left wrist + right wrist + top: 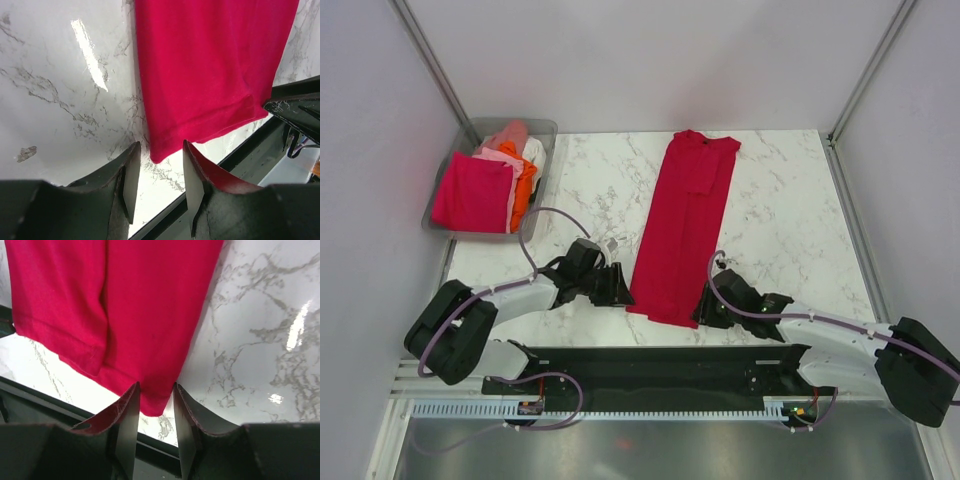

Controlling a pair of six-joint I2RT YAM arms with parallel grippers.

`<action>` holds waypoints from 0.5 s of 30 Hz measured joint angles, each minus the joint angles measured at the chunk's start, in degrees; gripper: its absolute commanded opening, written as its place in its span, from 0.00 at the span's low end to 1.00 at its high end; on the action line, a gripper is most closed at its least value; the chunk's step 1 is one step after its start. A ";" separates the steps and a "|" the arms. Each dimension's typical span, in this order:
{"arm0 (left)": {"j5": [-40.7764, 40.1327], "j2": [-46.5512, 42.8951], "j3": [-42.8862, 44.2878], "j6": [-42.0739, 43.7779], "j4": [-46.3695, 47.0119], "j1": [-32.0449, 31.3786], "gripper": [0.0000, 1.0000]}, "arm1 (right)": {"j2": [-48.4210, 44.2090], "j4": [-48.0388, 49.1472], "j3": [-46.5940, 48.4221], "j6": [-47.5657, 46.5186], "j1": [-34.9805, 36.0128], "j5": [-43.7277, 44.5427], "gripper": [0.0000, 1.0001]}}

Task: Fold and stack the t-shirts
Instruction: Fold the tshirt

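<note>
A crimson red t-shirt (685, 225) lies on the marble table as a long narrow strip, sides folded in, collar at the far end. My left gripper (620, 287) is open at its near left hem corner (161, 150); the corner tip lies between the jaws. My right gripper (706, 311) is open at the near right hem corner (157, 402), which reaches in between the jaws. Neither holds cloth. More shirts, magenta-pink (472, 192), orange (523, 185), pale pink and white, lie heaped in the bin at far left.
The clear grey plastic bin (540, 128) stands at the table's far left corner. A black rail (660, 360) runs along the near table edge, just on the near side of both grippers. Grey walls enclose the table on three sides.
</note>
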 measured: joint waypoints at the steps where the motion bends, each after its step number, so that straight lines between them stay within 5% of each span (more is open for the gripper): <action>1: 0.02 0.11 0.00 0.00 -0.02 0.00 0.45 | 0.17 0.28 -0.07 0.20 0.00 -0.72 0.38; 4: 0.28 1.05 0.13 -0.11 -0.02 -0.04 0.33 | 1.07 1.03 -0.13 0.50 0.02 -2.10 0.24; 5: 0.26 1.46 0.24 -0.22 0.00 -0.28 0.27 | 1.51 1.22 -0.13 0.57 0.02 -2.45 0.05; 6: 0.33 1.95 0.35 -0.39 0.00 -0.61 0.12 | 1.90 1.38 -0.17 0.37 0.02 -2.62 0.00; 8: 0.39 2.69 0.48 -0.72 0.00 -1.51 0.02 | 2.32 1.55 -0.24 1.05 0.02 -3.04 0.00; 15: 0.79 1.11 0.55 -1.33 -0.42 -3.17 0.02 | -4.50 -5.25 -0.15 1.03 0.07 -1.09 0.00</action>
